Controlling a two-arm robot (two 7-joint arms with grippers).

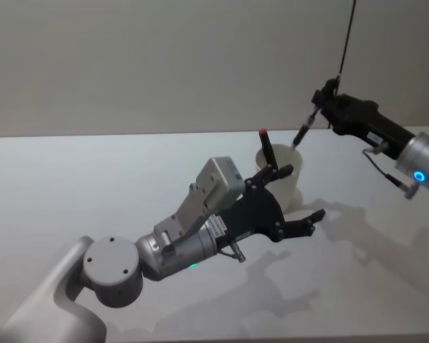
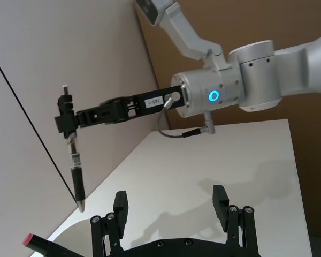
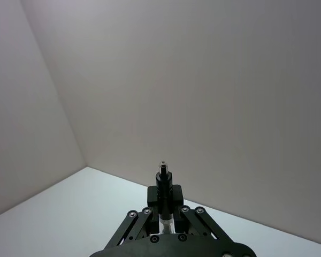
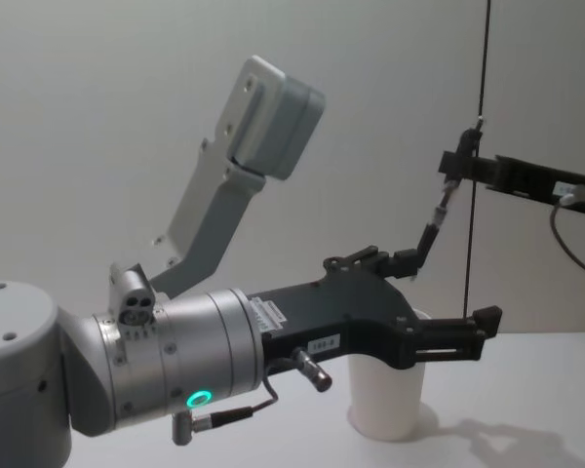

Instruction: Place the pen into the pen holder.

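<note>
Above the far rim of the pen holder [image 1: 284, 180], my right gripper [image 1: 323, 100] pinches the pen [image 1: 304, 130] near its top, tip down over the mouth. It's light, stiff and slick, so a high grip lets it swing. My left gripper [image 1: 294, 198] hovers unclenched beside the cup, hiding its near wall. A red-capped pen [image 1: 267, 148] already stands inside.

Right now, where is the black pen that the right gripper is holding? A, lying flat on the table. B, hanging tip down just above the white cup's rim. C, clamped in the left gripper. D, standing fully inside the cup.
B: the right gripper is shut on the black pen, whose tip hangs just above the rim of the white cup.
</note>
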